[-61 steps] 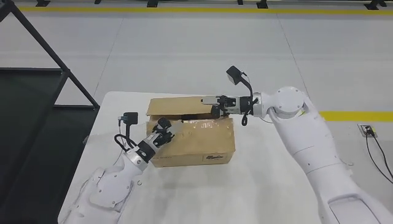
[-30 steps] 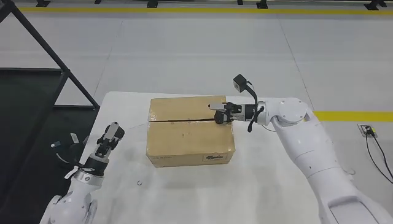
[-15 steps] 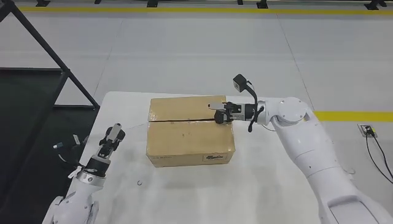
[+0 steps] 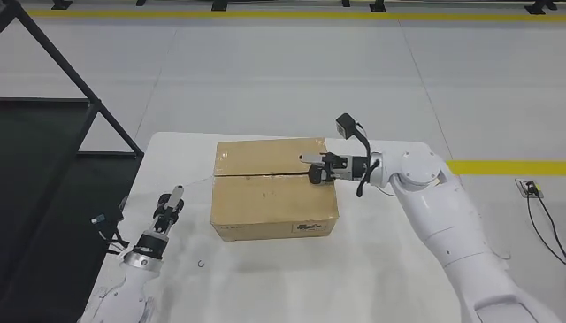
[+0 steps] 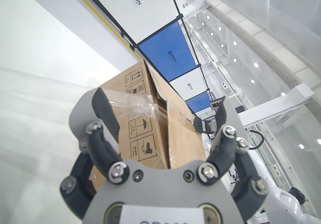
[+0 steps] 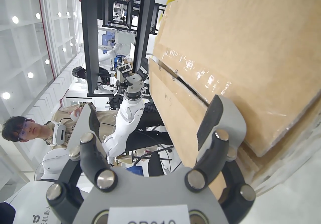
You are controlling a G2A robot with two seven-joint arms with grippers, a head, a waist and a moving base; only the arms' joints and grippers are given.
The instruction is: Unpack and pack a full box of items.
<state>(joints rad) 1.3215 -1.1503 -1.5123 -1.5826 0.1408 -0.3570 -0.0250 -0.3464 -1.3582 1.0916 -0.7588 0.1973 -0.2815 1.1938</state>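
A brown cardboard box stands in the middle of the white table, its top flaps down with a seam between them. My right gripper is open over the box top at the right end of the seam. In the right wrist view one fingertip lies against the box top. My left gripper hangs open to the left of the box, apart from it. A strip of clear tape clings to one finger, with the box's end face beyond.
A black metal frame stands off the table's left side, close to my left arm. A small ring-shaped scrap lies on the table in front of the box. Bare tabletop lies in front and to the right.
My left gripper has left the box's left flap and drawn back to the left and nearer. The raised flaps now lie flat. The right gripper has stayed at the seam, shifting slightly.
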